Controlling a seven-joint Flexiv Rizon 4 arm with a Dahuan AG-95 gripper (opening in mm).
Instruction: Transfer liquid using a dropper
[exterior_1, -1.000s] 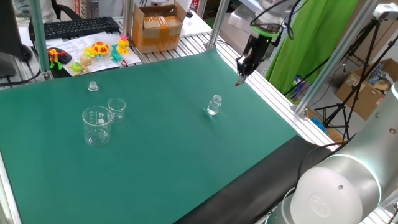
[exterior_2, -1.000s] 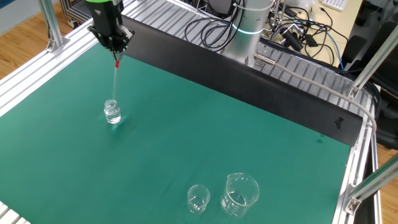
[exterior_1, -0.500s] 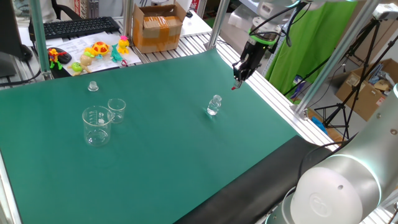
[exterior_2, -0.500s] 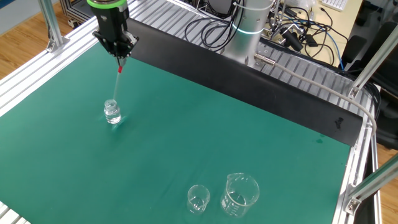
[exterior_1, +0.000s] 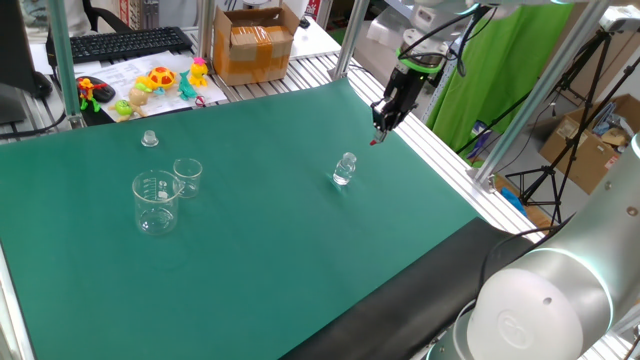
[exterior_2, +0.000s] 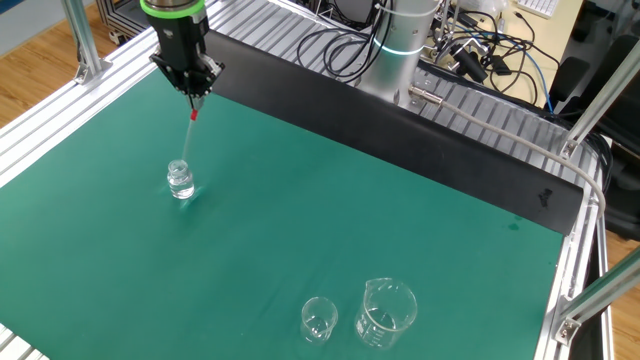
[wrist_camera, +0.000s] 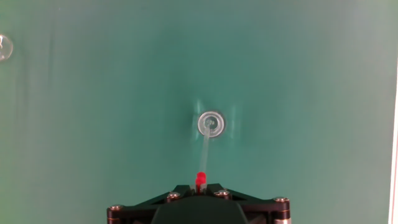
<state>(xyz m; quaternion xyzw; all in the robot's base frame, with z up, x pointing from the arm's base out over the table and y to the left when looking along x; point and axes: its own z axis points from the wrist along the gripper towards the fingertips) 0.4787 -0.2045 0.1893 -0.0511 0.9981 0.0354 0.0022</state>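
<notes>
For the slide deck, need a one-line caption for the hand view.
Hand view: tool holds the dropper by its red end, clear stem pointing down at the mouth of the small glass vial on the green mat.

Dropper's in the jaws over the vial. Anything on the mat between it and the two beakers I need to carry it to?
Nothing visible. The gripper holds the dropper above the vial; the mat between there and the large beaker and small beaker is bare. The cap sits beyond the beakers.

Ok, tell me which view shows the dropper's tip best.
The hand view: the dropper runs from the gripper to the vial mouth. The other fixed view shows its slanted stem; one fixed view shows only the red end.
</notes>
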